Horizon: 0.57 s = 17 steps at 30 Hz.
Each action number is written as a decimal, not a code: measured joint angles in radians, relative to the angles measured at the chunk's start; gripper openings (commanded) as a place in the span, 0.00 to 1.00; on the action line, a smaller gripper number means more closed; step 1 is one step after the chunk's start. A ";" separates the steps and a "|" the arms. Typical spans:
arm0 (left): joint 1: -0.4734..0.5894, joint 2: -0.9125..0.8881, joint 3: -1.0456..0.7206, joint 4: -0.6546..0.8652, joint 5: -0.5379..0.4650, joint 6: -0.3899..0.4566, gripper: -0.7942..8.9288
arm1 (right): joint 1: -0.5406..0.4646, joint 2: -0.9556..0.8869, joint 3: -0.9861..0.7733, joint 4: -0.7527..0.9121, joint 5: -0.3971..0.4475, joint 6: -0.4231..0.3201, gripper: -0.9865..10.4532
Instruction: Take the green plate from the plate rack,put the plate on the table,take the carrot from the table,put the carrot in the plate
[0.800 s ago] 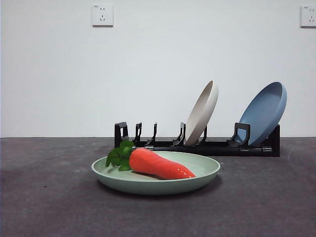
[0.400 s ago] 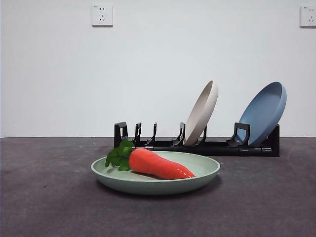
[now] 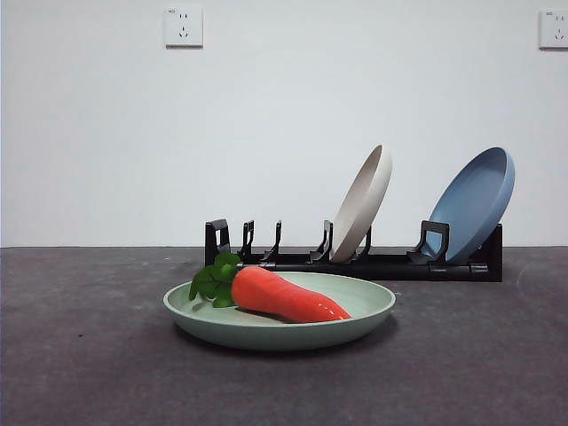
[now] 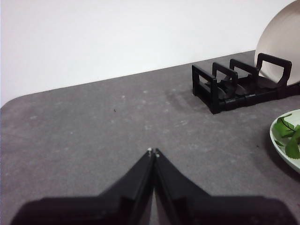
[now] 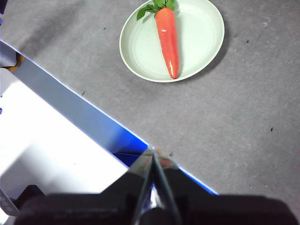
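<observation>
The green plate (image 3: 280, 319) lies flat on the table (image 3: 89, 355) in front of the plate rack (image 3: 355, 262). The carrot (image 3: 284, 295) lies in the plate, its leafy top to the left in the front view. The right wrist view shows plate (image 5: 197, 42) and carrot (image 5: 168, 40) from above, far from my right gripper (image 5: 153, 150), which is shut and empty over the table's edge. My left gripper (image 4: 153, 152) is shut and empty above bare table; the rack's end (image 4: 225, 86) and the plate's rim (image 4: 281, 150) lie off to one side. Neither gripper shows in the front view.
A cream-beige plate (image 3: 362, 204) and a blue plate (image 3: 475, 204) stand tilted in the rack's right slots. In the right wrist view a white and blue surface (image 5: 56, 140) lies beyond the table's edge. Two wall sockets (image 3: 184, 27) are on the white wall.
</observation>
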 measured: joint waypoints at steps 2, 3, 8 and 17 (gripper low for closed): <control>0.000 -0.007 0.000 -0.019 0.000 -0.002 0.08 | 0.000 0.000 0.000 0.000 0.000 0.000 0.09; 0.000 -0.007 0.000 -0.028 0.000 -0.004 0.08 | 0.000 0.000 0.000 0.000 0.000 0.000 0.09; 0.000 -0.007 0.000 -0.083 0.001 -0.026 0.08 | 0.000 0.000 0.000 0.000 0.000 0.000 0.09; 0.000 -0.007 0.000 -0.083 0.001 -0.037 0.08 | 0.000 0.000 0.000 0.000 0.000 0.000 0.09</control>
